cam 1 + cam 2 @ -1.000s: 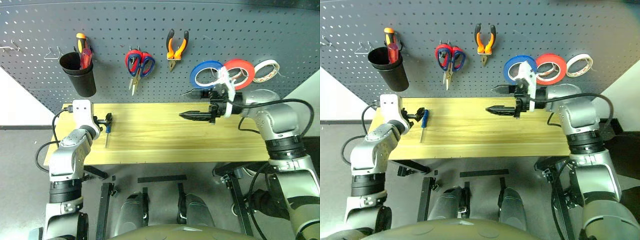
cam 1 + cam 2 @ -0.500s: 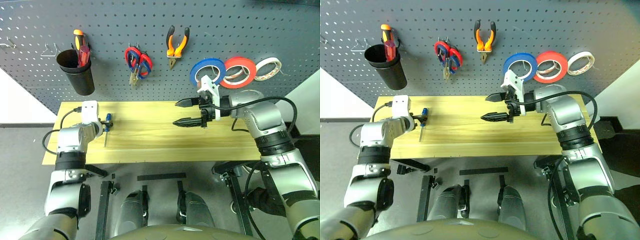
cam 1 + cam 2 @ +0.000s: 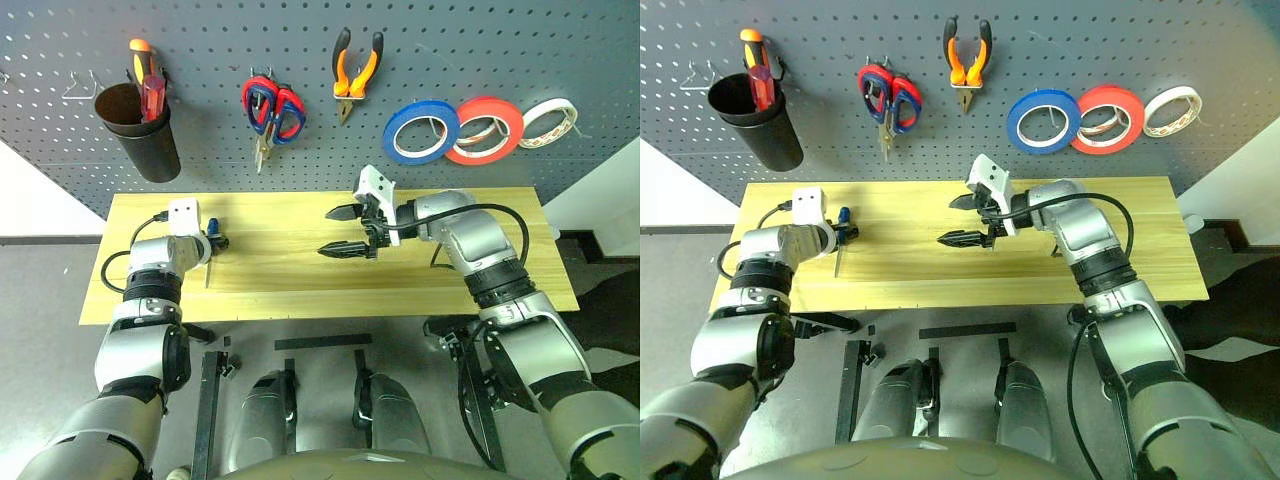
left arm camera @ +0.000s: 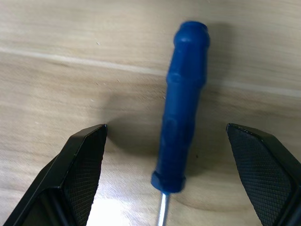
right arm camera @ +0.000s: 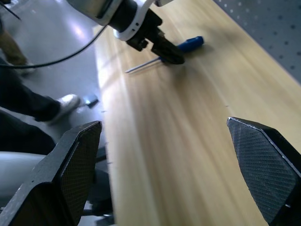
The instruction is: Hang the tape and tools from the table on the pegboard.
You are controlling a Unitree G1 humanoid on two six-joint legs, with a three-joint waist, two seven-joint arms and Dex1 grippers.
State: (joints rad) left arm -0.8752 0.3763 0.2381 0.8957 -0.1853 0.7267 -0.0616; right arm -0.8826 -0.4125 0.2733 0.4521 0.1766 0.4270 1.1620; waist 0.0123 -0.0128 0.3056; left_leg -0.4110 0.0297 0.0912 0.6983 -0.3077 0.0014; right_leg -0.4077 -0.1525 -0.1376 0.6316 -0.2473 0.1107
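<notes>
Screwdriver lies flat on the bench between the spread left gripper fingers; light, rigid, likely slick, best pinched mid-handle.

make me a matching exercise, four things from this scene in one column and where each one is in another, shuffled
Things:
1. blue screwdriver
2. pliers
3. blue tape
4. red screwdriver

Places:
A. hanging on the pegboard, left of the red tape
B. standing in the black cup
C. lying on the table, between the open fingers of the left gripper
D. hanging on the pegboard, right of the red scissors

Pairs: 1-C, 2-D, 3-A, 4-B
</notes>
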